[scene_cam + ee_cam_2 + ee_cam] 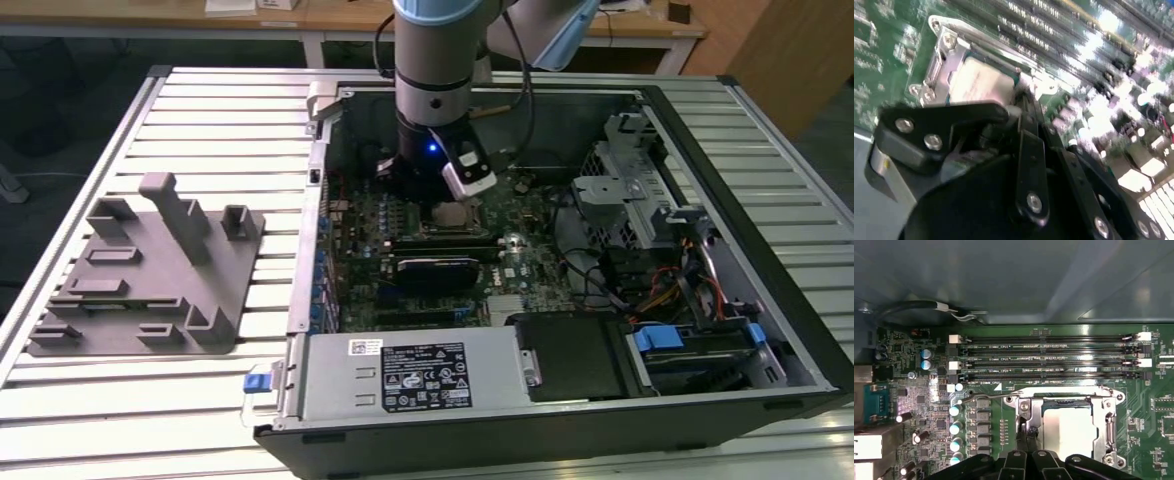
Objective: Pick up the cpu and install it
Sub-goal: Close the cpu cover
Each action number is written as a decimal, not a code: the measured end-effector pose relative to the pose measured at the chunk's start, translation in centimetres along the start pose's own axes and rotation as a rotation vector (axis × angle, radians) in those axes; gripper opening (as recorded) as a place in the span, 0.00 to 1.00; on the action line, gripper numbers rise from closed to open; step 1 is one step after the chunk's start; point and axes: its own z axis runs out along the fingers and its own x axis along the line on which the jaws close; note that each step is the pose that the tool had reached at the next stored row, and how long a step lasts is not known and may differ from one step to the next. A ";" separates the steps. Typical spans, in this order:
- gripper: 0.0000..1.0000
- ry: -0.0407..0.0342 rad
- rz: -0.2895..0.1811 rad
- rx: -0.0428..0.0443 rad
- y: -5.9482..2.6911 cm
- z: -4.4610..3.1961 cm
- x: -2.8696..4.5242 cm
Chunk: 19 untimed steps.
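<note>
Sitting at the exterior view's left, a grey tray (134, 290) with upright posts rests on the slatted tabletop (214, 110), just beside the open computer case (694, 110) and well apart from the arm (434, 60). Nothing lies on the tray.

Next along, the arm comes straight down into the case over the green board (534, 260), with a blue light glowing on its wrist. Under it the cpu (455, 216) lies flat in the middle of the board, not lifted.

In both wrist views the cpu's silver-white top sits level inside a square metal frame (1109, 425) screwed to the board, with four long memory slots (1049, 357) running beside it.

The hand (1027, 429) is low over one side of that frame. Its black fingers (1030, 150) are drawn together with nothing between them, so the chip is not gripped. The tips are at the cpu's edge, but I cannot tell whether they touch it.

Further toward the exterior view's right, inside the case, there is a metal drive cage (627, 190), then loose coloured wires (654, 290) below it. Along the near edge of the case sits a grey box (414, 375) with a label on top, next to a black block with blue clips.
</note>
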 end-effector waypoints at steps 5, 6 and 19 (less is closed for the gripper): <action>0.11 0.0000 0.000 0.0000 0.04 -1.19 -0.02; 0.11 0.0000 0.000 -0.0002 0.05 -1.49 -0.03; 0.11 -0.0001 0.000 -0.0003 0.14 -4.66 -0.07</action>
